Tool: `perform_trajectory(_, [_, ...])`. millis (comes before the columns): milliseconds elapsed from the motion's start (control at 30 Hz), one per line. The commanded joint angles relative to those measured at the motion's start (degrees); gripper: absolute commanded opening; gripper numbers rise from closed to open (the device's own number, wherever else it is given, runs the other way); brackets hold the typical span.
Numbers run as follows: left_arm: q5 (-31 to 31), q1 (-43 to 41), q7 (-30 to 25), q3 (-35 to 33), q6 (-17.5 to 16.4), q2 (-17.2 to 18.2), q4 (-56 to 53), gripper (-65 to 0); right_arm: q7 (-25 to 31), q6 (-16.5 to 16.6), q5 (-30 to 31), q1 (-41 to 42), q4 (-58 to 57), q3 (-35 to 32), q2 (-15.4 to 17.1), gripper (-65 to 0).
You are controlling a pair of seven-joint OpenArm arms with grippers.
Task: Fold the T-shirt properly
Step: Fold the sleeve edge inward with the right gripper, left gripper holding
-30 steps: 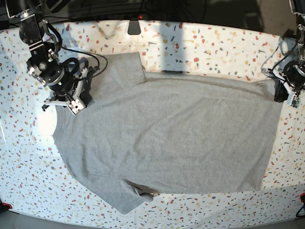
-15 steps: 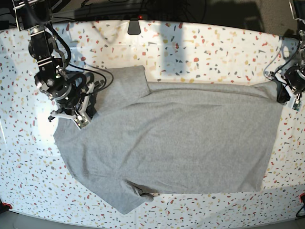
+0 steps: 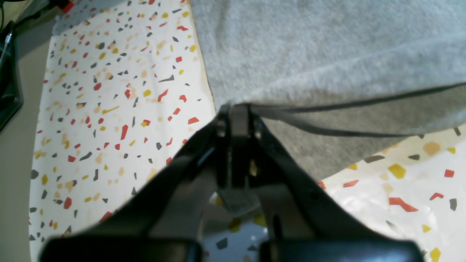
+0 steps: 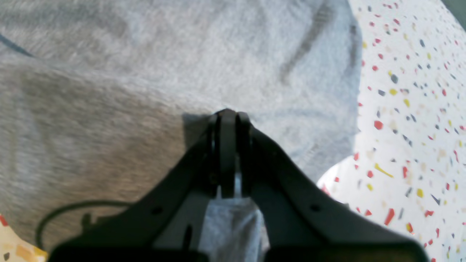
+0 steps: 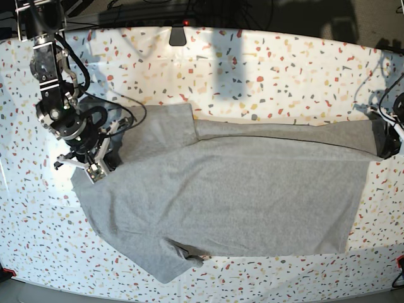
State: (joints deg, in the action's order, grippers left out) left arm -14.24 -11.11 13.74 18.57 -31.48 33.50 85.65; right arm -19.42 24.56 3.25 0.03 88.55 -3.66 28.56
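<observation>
The light grey T-shirt (image 5: 240, 189) lies spread plain side up on the speckled table (image 5: 284, 69); no lettering shows. One sleeve (image 5: 167, 123) points to the far side and another (image 5: 170, 262) to the near edge. My right gripper (image 5: 95, 169) is at the shirt's left end, shut on a pinch of its fabric (image 4: 109, 109), with the fingertips closed together (image 4: 227, 114). My left gripper (image 5: 386, 144) is at the shirt's far right corner, shut on the cloth edge (image 3: 327, 43) at its tips (image 3: 238, 109). A narrow strip along the far edge (image 5: 284, 129) is raised and folded over.
A black mount (image 5: 178, 35) sits at the table's far edge. Black cables (image 5: 123, 113) loop beside the right arm, close to the far sleeve. The table's near edge (image 5: 202, 293) runs just below the near sleeve. A dark edge strip (image 3: 9, 72) borders the table beside the left gripper.
Both grippers have moved toward the near side with the cloth in them. The shirt's far edge has been drawn forward, and a folded strip now shows along it.
</observation>
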Motion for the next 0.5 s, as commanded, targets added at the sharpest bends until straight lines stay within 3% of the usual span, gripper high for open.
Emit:
perform_trajectory(0, [-0.6,0.7,-1.8,0.5,0.6,1.4,0.9,-65.0,1.4,-0.2,0.2,1.2,1.1,1.1,1.0,-65.0])
perform_trajectory(467, [4.2,3.9,-7.2,0.3,0.6,-0.9,-6.2,-65.0,2.7,1.4,-0.2,1.2,-1.8,1.4,0.6,-65.0])
